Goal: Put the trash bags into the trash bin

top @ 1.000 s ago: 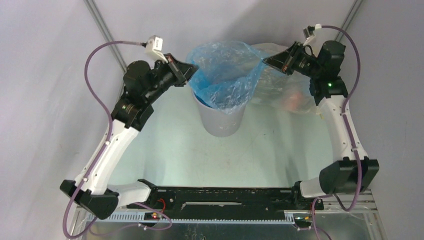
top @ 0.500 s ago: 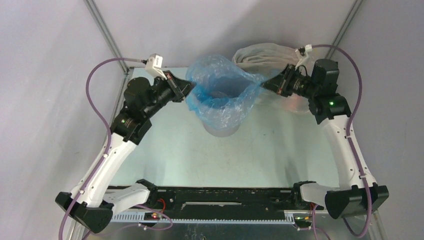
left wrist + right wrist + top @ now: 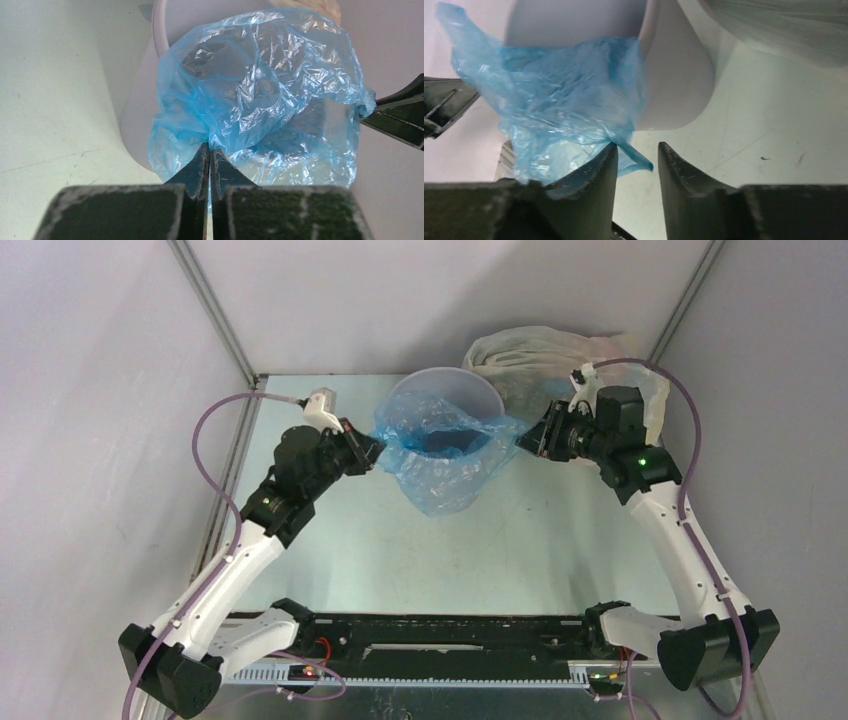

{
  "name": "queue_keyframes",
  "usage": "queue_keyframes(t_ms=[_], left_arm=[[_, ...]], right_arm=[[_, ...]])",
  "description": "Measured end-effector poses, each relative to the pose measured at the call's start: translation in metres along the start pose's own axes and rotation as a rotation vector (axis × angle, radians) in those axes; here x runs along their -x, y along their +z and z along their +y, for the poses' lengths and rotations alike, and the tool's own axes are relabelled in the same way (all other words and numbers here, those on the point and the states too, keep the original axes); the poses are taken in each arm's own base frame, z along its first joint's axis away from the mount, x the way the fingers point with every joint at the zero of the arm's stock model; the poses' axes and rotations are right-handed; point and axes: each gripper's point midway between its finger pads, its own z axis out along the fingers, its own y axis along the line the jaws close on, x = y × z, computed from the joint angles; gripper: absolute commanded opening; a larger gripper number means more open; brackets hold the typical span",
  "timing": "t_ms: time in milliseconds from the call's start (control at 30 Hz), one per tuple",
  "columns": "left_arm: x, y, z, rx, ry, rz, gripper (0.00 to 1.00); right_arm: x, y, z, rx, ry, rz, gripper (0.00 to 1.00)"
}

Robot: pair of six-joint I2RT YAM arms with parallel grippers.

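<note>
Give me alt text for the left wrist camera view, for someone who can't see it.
The left pincer, shut, pinches the edge of a crinkly light-blue trash bag draped over the pale grey trash bin. The right pincer reaches the bag's far edge.

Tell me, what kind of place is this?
Probably a robot test cell, not a home: left arm and right arm bolted to a table, plain walls, one trash bin, one blue bag.

The white-and-black left arm (image 3: 232, 565) reaches forward and inward, its black two-finger left gripper (image 3: 372, 451) pinched tight on a fold of thin crinkly light-blue plastic bag (image 3: 440, 455), while the matching right arm (image 3: 688, 540) mirrors it, its black right gripper (image 3: 525, 440) standing parted.
</note>
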Motion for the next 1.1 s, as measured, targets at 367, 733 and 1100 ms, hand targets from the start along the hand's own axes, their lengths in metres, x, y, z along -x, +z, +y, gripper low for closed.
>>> queue_keyframes(t_ms=[367,733,1100], left_arm=[[0.011,0.006,-0.003,-0.024,0.021,-0.069,0.00],[0.016,0.007,-0.004,-0.032,0.039,-0.088,0.00],[0.012,0.013,0.001,-0.014,0.045,-0.077,0.00]], right_arm=[[-0.011,-0.022,0.016,0.025,-0.293,-0.118,0.94],[0.018,-0.025,0.029,0.043,-0.367,-0.247,0.86],[0.007,0.019,0.011,0.010,-0.169,-0.157,0.17]])
